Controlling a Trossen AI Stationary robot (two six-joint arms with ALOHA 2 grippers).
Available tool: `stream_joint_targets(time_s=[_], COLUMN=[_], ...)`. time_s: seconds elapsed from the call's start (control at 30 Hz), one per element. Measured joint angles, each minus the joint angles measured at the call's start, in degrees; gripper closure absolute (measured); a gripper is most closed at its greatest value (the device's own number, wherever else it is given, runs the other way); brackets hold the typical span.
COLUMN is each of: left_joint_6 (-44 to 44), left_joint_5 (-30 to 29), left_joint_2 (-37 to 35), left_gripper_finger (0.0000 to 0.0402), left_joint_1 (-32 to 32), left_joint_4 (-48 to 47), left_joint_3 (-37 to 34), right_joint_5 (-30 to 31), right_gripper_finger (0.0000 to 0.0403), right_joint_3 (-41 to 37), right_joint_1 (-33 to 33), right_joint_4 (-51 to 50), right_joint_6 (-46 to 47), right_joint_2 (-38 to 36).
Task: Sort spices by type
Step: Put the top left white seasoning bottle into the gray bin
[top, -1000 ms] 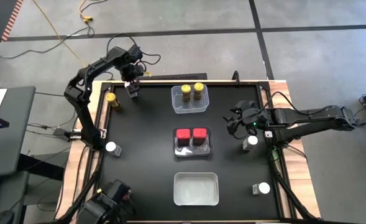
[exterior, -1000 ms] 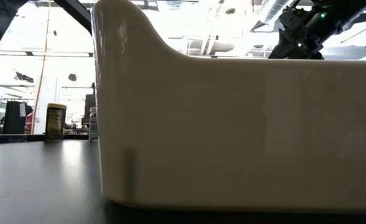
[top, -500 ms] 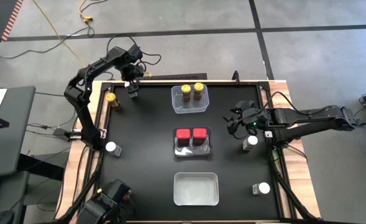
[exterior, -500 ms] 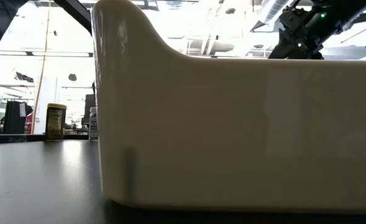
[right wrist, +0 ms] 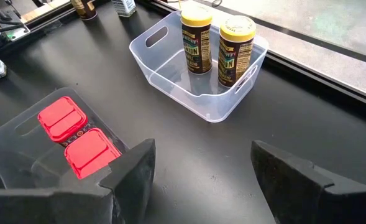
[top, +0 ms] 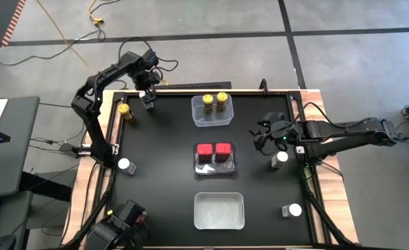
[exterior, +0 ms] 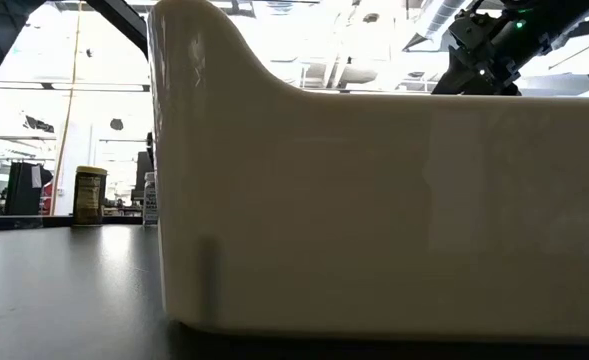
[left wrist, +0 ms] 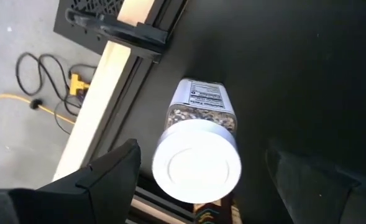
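Left gripper (left wrist: 195, 180): fingers spread, poised above a white-capped jar (left wrist: 198, 149) at the table's far left corner, touching nothing; the jar stands upright, long axis vertical, cap facing the wrist camera. Right gripper (right wrist: 198, 174): fingers spread, empty, hanging over the right side of the black table (top: 162, 173). Nearby: two upright yellow-capped jars (right wrist: 196, 38) in a clear tub (right wrist: 170, 68); two red tins (right wrist: 77, 137) in another tub.

Robot lab — taped concrete floor (top: 211, 21)
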Motion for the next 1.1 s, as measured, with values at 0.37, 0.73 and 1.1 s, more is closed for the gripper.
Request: stream_joint_targets(time_s=[0.37,0.73,1.1], left_joint_6=[-3.28,-1.57,-1.62], left_joint_5=[0.27,0.10,-0.55], left_joint_2=[-0.01,-0.04,0.00], left_gripper_finger=[0.0069,0.0070,0.0071], left_joint_1=[0.00,-0.20,-0.42], left_joint_4=[-1.13,-1.08,5.46], left_joint_3=[0.00,-1.62,-9.81], right_joint_5=[0.02,0.02,0.00], right_gripper_finger=[0.0112,0.0112,0.0112], right_joint_3=[0.02,0.00,0.02], right_joint_1=[0.00,0.00,0.02], right_joint_4=[0.00,0.00,0.02], right_joint_6=[-0.37,-0.37,-0.37], right_joint_2=[0.00,0.00,0.00])
